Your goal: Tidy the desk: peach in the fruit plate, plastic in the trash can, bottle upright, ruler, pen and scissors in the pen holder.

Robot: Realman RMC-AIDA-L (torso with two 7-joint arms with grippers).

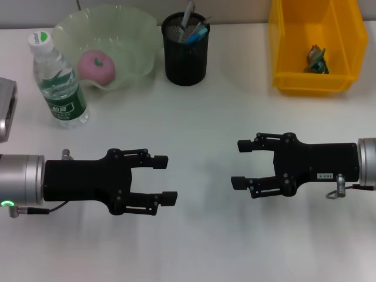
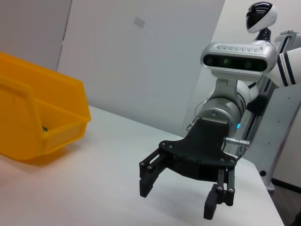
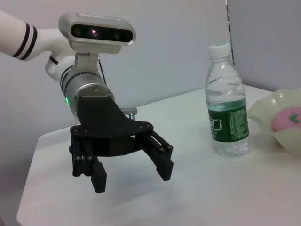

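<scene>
A pink peach (image 1: 97, 64) lies in the pale green fruit plate (image 1: 141, 35) at the back left. The bottle (image 1: 60, 82) stands upright beside it, cap on. The black mesh pen holder (image 1: 185, 59) holds a grey item and a blue item; I cannot tell which is the ruler, pen or scissors. A crumpled piece of plastic (image 1: 317, 60) lies in the yellow trash can (image 1: 282, 53). My left gripper (image 1: 164, 179) and right gripper (image 1: 241, 164) hover over the near table, facing each other, both open and holding nothing.
A grey device (image 1: 6, 108) sits at the left edge. In the right wrist view the left gripper (image 3: 132, 176) shows near the bottle (image 3: 228, 117). In the left wrist view the right gripper (image 2: 178, 200) shows beside the yellow can (image 2: 42, 117).
</scene>
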